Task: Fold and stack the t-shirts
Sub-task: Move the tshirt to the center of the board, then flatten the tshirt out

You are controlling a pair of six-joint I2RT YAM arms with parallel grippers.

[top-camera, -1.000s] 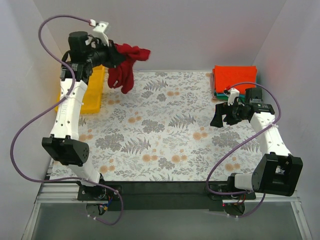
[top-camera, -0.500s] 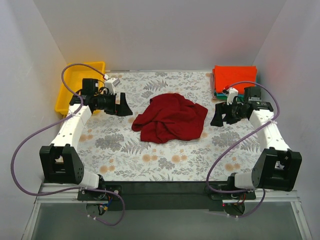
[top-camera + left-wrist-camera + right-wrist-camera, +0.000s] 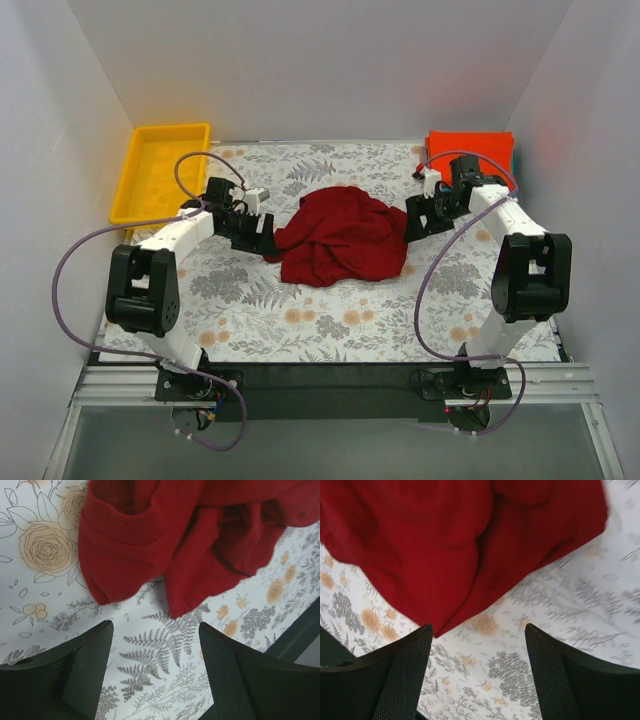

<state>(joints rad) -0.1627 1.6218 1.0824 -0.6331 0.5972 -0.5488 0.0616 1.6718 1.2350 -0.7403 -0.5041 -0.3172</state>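
Several t-shirts [image 3: 340,238] [image 3: 478,148] and one yellow tray [image 3: 158,182]

I see plain white back wall [image 3: 320,70], white left wall [image 3: 40,150] and right wall [image 3: 600,150] boxing in table. Tabletop under grey floral cloth [image 3: 330,320]. Yellow tray [image 3: 165,128] at far left corner. Black strip [image 3: 330,377] along near edge, metal rail [image 3: 110,385] beside it. Light even, shadows soft on my feed.
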